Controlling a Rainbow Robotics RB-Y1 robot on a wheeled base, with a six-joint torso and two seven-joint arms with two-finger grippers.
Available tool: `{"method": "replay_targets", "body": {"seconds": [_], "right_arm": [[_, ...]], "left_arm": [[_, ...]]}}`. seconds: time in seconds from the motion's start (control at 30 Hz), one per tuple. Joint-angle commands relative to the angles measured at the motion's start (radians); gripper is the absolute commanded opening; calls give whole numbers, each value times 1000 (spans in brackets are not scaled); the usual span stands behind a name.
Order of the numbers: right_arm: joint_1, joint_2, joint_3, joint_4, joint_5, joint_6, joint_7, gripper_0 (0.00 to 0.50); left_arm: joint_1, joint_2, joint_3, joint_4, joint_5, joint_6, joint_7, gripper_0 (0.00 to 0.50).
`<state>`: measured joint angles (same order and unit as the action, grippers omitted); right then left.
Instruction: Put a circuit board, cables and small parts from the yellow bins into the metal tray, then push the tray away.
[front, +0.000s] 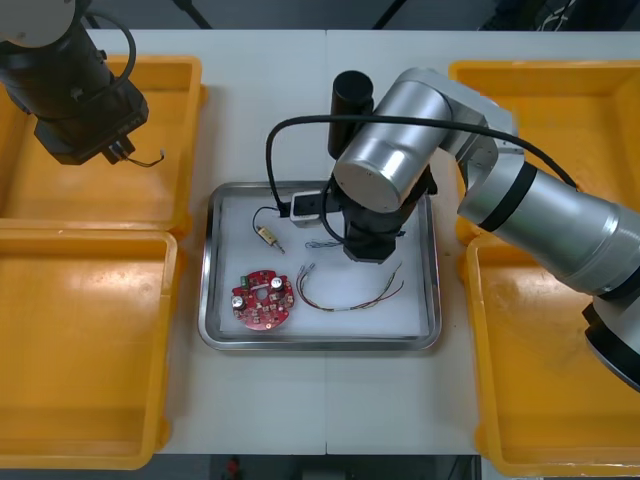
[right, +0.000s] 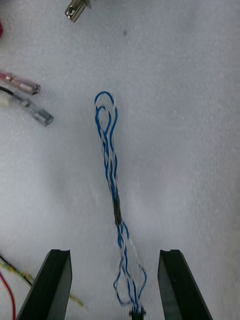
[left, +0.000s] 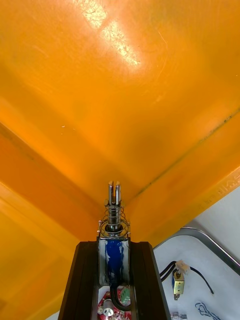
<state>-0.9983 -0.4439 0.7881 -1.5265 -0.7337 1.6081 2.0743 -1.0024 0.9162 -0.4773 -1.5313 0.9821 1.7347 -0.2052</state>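
Observation:
The metal tray (front: 432, 300), white inside, holds a round red circuit board (front: 262, 298), a red and yellow cable (front: 350, 292), a small metal part (front: 266, 235) and a twisted blue and white cable (right: 111, 165). My right gripper (right: 115, 255) hovers open low over the tray. The blue and white cable lies flat between its fingers (right: 54, 280), touching neither. My left gripper (left: 114, 250) is over the far left yellow bin (front: 170, 90), near its tray-side corner. It is shut on a second small metal part (left: 114, 220) with a blue body, a spring and a black lead.
Another yellow bin (front: 90, 350) is at the near left, and two more (front: 540, 85) (front: 530, 400) are at the right under the right arm. Clear-sleeved cable ends (right: 30, 102) lie beside the right fingers. The tray's corner (left: 210, 242) lies to the right of the left fingers.

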Motion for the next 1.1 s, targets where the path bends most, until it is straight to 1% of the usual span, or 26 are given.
{"method": "replay_targets", "body": {"seconds": [0.03, 0.1, 0.23, 0.33, 0.4, 0.5, 0.53, 0.6, 0.87, 0.9, 0.97, 1.03, 1.1], "right_arm": [[-3, 16, -138, -101, 3, 82, -48, 500], [-3, 10, -191, -136, -4, 128, -51, 500], [-3, -12, -268, -181, -29, 182, -60, 500], [-2, -38, -343, -195, -78, 225, -72, 500], [-2, -64, -402, -201, -124, 260, -118, 500], [-2, -98, -463, -205, -167, 300, -186, 500], [-2, -105, -474, -205, -173, 306, -198, 500], [0, -131, -515, -207, -194, 312, -261, 500], [43, -191, -658, -222, -204, 312, -462, 500], [53, -203, -673, -228, -204, 312, -497, 500], [70, -223, -695, -236, -202, 312, -545, 500], [102, -251, -724, -245, -201, 312, -603, 500], [129, -271, -745, -253, -201, 312, -642, 500]], "left_arm": [[-38, 43, 34, -21, 4, 8, -5, 0], [-38, 43, 34, -21, 4, 8, -5, 0], [-38, 43, 34, -21, 4, 8, -5, 0], [-38, 43, 34, -21, 4, 8, -5, 0], [-38, 43, 34, -21, 4, 8, -5, 0], [-38, 43, 34, -21, 4, 8, -5, 0], [-38, 43, 34, -21, 4, 8, -5, 0], [-38, 43, 34, -21, 4, 8, -5, 0], [-38, 43, 34, -21, 4, 8, -5, 0], [-5, 26, 14, -13, 1, 6, -3, 0], [-1, 20, 12, -13, -2, 6, -3, 0], [-15, 20, 6, -20, -34, 9, 0, 0], [-22, 18, 6, -20, -37, 8, 1, 0]]}}
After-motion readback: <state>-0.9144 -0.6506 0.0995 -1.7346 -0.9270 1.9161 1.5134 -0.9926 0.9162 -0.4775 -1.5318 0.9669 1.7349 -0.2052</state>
